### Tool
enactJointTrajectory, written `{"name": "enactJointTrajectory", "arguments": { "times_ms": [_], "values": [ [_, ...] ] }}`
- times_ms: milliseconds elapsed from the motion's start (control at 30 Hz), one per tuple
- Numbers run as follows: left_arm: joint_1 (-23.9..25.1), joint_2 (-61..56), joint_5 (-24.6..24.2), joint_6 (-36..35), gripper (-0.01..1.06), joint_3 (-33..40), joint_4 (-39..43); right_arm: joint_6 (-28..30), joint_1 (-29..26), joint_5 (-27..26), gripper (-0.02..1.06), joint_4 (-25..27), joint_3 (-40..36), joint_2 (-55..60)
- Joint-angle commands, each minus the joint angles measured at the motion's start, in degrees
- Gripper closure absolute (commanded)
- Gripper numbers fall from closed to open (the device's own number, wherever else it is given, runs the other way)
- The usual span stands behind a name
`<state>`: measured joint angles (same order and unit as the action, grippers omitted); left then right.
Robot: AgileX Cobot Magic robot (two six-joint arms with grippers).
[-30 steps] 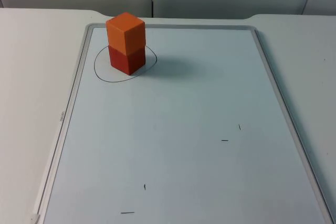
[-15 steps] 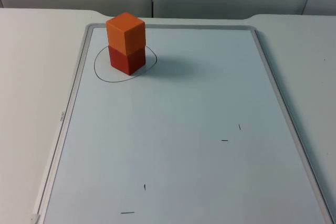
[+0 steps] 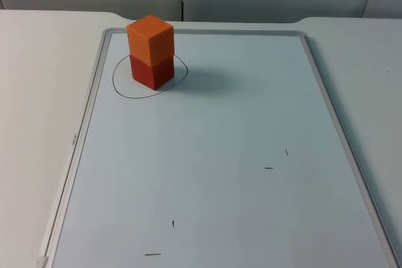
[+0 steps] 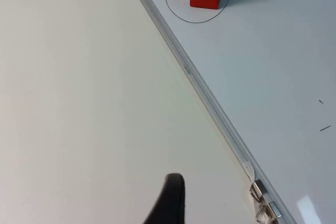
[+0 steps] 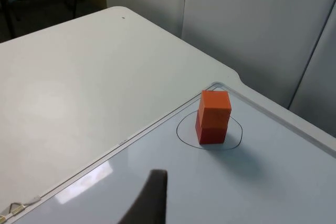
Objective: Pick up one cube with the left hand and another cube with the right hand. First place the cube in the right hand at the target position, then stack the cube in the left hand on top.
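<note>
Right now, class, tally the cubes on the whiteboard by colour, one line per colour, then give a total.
Orange cube: 1, stacked on top
Red cube: 1, underneath, inside the drawn circle on the whiteboard
Total: 2 cubes

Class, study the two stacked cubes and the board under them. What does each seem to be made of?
Orange cube and red cube: probably painted wood or matt plastic; flat colour, crisp edges, no glare. Whiteboard: glossy white surface in a grey, metal-looking frame; it reflects light in the right wrist view and carries a drawn pen circle.
</note>
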<state>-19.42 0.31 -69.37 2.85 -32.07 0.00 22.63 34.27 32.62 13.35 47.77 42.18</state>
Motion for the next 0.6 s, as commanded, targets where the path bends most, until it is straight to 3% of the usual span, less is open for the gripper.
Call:
{"name": "enactJointTrajectory", "arguments": {
  "times_ms": [0,133,367,567],
  "values": [
    [-0.23,-0.31,0.13,-0.53,0.26,0.12,0.30,0.26,0.22,-1.24,0.15,0.40,-0.02,-0.14],
    [-0.23,-0.31,1.25,-0.67,0.26,0.12,0.30,0.26,0.22,-1.24,0.15,0.40,-0.02,-0.14],
    [-0.23,-0.31,7.68,-1.94,0.26,2.76,0.32,-0.09,0.22,-1.68,0.15,0.40,-0.02,-0.14],
    [-0.23,-0.31,7.68,-2.85,0.26,2.74,1.41,-0.09,0.22,-1.68,0.15,0.40,-0.02,-0.14]
  ]
}}
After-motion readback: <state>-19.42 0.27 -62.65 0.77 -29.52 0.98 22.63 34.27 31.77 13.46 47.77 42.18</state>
